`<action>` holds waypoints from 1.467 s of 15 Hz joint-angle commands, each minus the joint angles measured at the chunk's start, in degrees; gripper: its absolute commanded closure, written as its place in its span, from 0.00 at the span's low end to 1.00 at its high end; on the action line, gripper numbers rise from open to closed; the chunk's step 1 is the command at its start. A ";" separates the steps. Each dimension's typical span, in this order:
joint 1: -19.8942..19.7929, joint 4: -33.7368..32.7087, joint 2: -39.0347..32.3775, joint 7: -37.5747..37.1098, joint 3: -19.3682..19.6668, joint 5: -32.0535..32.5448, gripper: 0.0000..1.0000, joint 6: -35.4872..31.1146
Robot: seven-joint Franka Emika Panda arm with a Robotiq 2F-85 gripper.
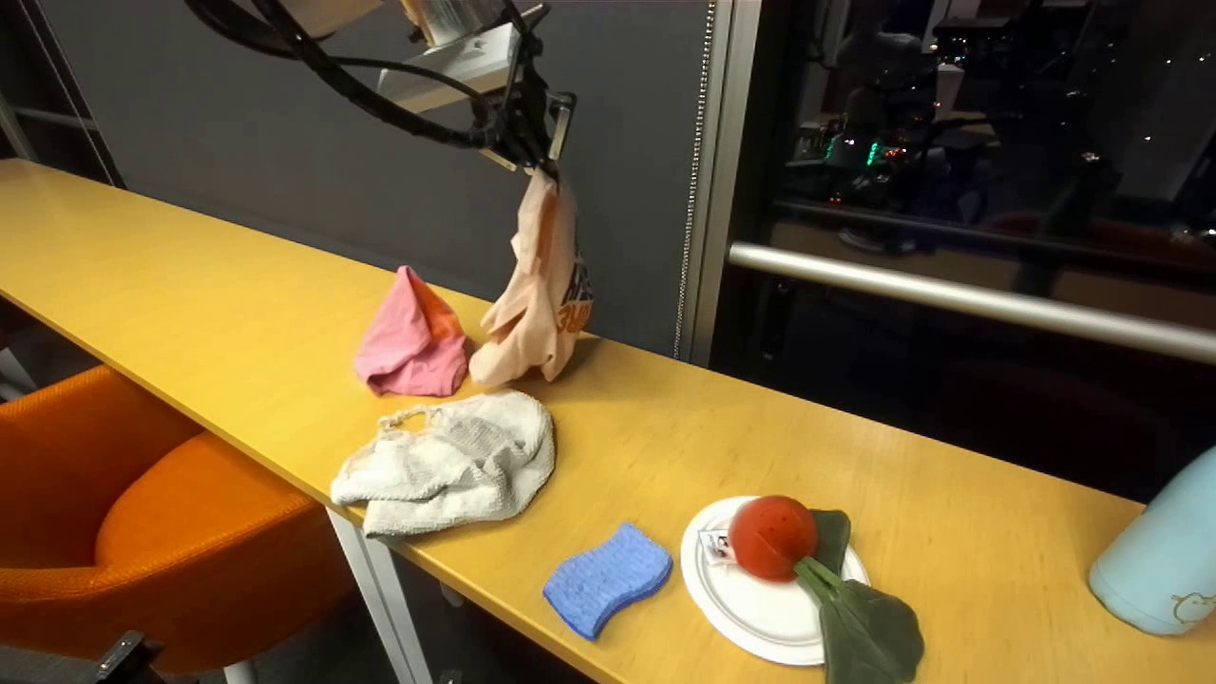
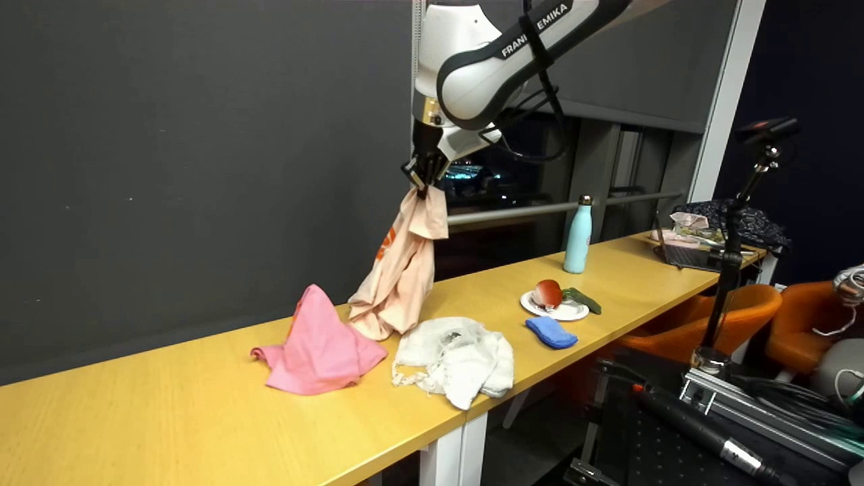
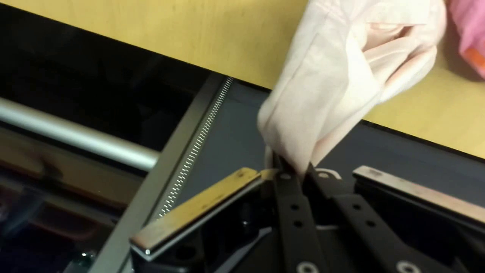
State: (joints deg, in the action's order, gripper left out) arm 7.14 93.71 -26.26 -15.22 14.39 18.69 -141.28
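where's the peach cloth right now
The peach cloth hangs from the gripper, just right of the pink cloth in both exterior views; the wrist view shows it right of centre, toward the top.

Office-like room, long wooden table (image 2: 202, 418), orange upholstered chairs (image 2: 756, 307), laptop (image 2: 692, 258), grey roller blind (image 1: 627, 237), dark window (image 1: 950, 427)

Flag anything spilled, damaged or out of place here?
No spill or damage shows. Mildly odd: the leafy green sticks out past the rim of the white plate, and the white cloth lies crumpled at the edge of the table. The peach cloth is simply held by the gripper.
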 commanded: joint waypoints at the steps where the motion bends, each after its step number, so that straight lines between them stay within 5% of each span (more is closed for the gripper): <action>1: -1.50 7.29 4.36 -3.44 1.75 4.77 0.99 0.28; 3: -2.67 10.02 4.93 -4.97 2.56 6.17 0.99 -0.13; 4: -3.35 11.40 4.91 -5.44 2.74 6.64 0.74 -0.84; 14: -3.72 14.36 5.28 -8.04 0.68 5.51 0.05 0.73; 22: -3.10 17.23 5.39 -4.29 -9.49 -6.89 0.00 3.63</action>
State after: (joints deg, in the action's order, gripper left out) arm 3.80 107.99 -22.92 -20.64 6.80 15.63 -140.28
